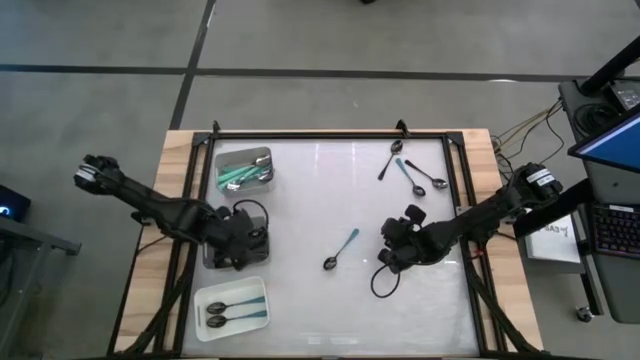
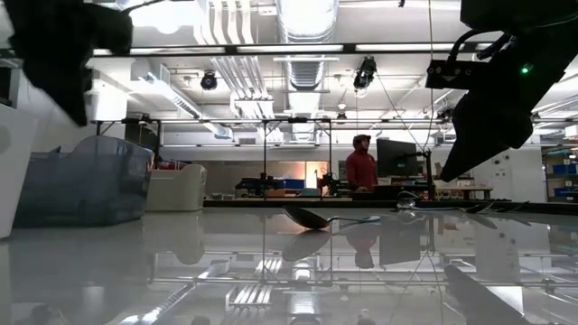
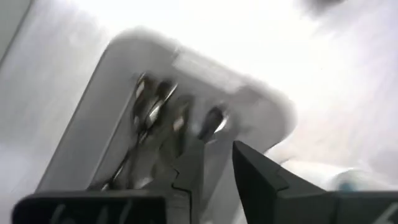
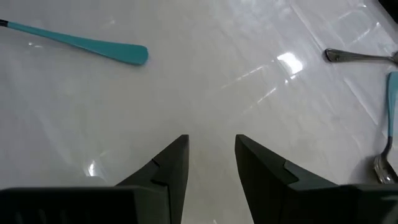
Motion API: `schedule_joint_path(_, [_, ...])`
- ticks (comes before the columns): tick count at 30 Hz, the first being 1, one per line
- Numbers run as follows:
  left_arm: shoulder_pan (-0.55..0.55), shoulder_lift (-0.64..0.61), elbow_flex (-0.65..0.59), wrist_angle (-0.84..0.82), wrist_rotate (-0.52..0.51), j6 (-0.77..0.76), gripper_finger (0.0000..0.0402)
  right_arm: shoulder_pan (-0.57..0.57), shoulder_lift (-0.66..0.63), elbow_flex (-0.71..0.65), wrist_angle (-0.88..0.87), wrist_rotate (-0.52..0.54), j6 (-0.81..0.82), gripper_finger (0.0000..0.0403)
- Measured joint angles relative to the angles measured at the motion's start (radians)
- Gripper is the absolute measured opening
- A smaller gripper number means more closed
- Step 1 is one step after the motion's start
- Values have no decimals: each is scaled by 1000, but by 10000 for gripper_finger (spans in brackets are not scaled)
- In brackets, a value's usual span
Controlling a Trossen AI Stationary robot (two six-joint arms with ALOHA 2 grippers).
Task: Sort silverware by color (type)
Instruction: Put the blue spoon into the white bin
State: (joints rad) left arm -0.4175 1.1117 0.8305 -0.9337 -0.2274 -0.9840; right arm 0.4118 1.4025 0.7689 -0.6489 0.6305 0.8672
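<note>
Left pincer [image 1: 243, 243] hangs over the middle tray [image 1: 212, 258], prongs parted, pinching nothing. Right pincer [image 1: 393, 245] is spread above the table [image 1: 300, 190], near a lone teal-handled spoon [image 1: 341, 250]. More spoons [image 1: 412, 172] lie at the far right corner.

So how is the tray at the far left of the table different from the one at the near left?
The far tray is grey and holds teal-handled spoons piled loosely. The near tray is white, and its spoons, teal-handled too, lie side by side. Both are rectangular, along the table's left side.

spoon handle [image 1: 347, 241] — teal | table [image 1: 320, 300] — white | arms — dark
</note>
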Motion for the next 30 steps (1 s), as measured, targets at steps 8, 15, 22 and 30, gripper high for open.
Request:
schedule_joint_path(8, [0,136,155,313,-160,144,90,0,0,1,-4,20,-190,123])
schedule_joint_path(15, [2,371,295,386,-310,146,91,0,0,2,5,19,-171,123])
schedule_joint_path(22, [23,646,474,391,-314,178,91,0,0,2,11,17,-170,123])
schedule_joint_path(30, [41,823,596,402,-358,153,91,0,0,2,14,17,-170,123])
